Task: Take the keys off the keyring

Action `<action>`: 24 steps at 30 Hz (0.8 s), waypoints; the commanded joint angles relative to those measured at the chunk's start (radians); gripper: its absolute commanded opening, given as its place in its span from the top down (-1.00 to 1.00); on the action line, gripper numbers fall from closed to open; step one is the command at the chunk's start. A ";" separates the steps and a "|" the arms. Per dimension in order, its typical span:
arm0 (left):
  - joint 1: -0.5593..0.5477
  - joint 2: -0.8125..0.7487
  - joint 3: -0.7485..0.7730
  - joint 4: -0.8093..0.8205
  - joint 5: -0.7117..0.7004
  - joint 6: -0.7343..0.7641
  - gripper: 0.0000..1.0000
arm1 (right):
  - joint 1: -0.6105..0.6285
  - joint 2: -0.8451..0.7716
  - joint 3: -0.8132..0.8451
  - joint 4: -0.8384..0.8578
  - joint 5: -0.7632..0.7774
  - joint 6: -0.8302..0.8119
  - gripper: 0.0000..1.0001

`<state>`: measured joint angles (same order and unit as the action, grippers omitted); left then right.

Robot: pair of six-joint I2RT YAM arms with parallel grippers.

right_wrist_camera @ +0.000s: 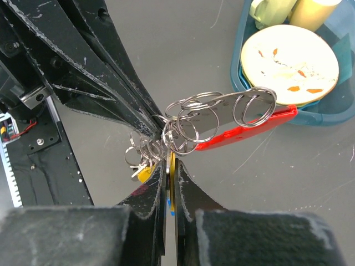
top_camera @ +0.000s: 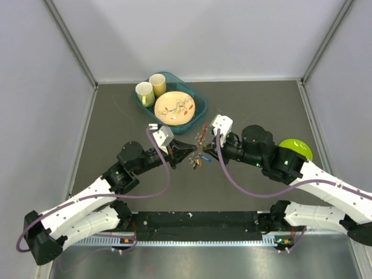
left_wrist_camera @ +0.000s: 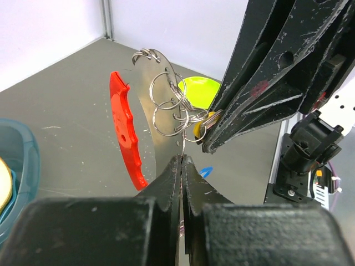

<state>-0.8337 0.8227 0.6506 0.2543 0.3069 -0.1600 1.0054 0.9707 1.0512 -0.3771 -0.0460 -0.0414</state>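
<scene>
The keyring (top_camera: 201, 135) hangs above the table between my two grippers. Its red crescent clip (left_wrist_camera: 124, 132) and a bunch of thin metal rings (left_wrist_camera: 168, 104) show in the left wrist view, and also in the right wrist view: clip (right_wrist_camera: 244, 131), rings (right_wrist_camera: 188, 123). My left gripper (left_wrist_camera: 182, 159) (top_camera: 188, 153) is shut on a thin metal part of the bunch. My right gripper (right_wrist_camera: 171, 162) (top_camera: 203, 152) is shut on a yellow-headed key (right_wrist_camera: 172, 166) (left_wrist_camera: 198, 125). A second yellow-headed key (right_wrist_camera: 145, 172) dangles from small rings beside it. A blue-headed key (left_wrist_camera: 206, 172) shows below.
A teal tray (top_camera: 204, 108) at the back holds a patterned plate (top_camera: 174, 107) and two cups (top_camera: 145, 93). A lime-green plate (top_camera: 297, 147) lies at the right behind my right arm. The arms' bases and a black rail (top_camera: 197, 224) line the near edge.
</scene>
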 commanded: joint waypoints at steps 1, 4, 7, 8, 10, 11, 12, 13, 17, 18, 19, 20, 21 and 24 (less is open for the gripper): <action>-0.005 -0.017 0.029 0.030 -0.043 0.031 1.00 | -0.001 0.017 0.073 0.009 0.005 0.009 1.00; -0.011 -0.013 0.027 0.025 -0.060 0.039 1.00 | -0.002 0.026 0.090 0.012 -0.025 0.011 1.00; -0.019 -0.007 0.026 0.020 -0.078 0.051 1.00 | -0.002 0.045 0.113 0.012 -0.043 0.014 1.00; -0.022 -0.005 0.026 0.022 -0.080 0.054 1.00 | -0.001 0.048 0.119 0.012 -0.046 0.014 1.00; -0.027 0.003 0.029 0.022 -0.086 0.056 1.00 | -0.002 0.060 0.135 0.012 -0.049 0.012 1.00; -0.033 0.007 0.029 0.020 -0.086 0.056 1.00 | -0.002 0.063 0.139 0.012 -0.051 0.011 1.00; -0.035 0.007 0.030 0.020 -0.089 0.056 1.00 | -0.002 0.072 0.142 0.012 -0.054 0.011 1.00; -0.039 0.009 0.032 0.020 -0.091 0.059 1.00 | -0.001 0.074 0.150 0.012 -0.055 0.012 1.00; -0.059 0.015 0.038 0.016 -0.117 0.071 1.00 | -0.002 0.091 0.167 0.010 -0.063 0.024 1.00; -0.061 0.013 0.038 0.016 -0.120 0.073 1.00 | -0.002 0.094 0.167 0.010 -0.066 0.028 1.00; -0.062 0.015 0.038 0.017 -0.121 0.073 1.00 | -0.002 0.102 0.171 0.010 -0.068 0.034 1.00; -0.067 0.012 0.040 0.019 -0.124 0.073 1.00 | -0.001 0.103 0.171 0.009 -0.066 0.034 1.00; -0.068 0.013 0.040 0.019 -0.126 0.074 1.00 | -0.001 0.106 0.170 0.007 -0.063 0.034 1.00; -0.074 0.009 0.040 0.019 -0.130 0.083 1.00 | -0.001 0.112 0.176 -0.002 -0.037 0.077 1.00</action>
<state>-0.8948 0.8360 0.6506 0.2234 0.1959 -0.1001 1.0054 1.0817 1.1614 -0.4145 -0.0952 -0.0143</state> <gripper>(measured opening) 0.012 0.021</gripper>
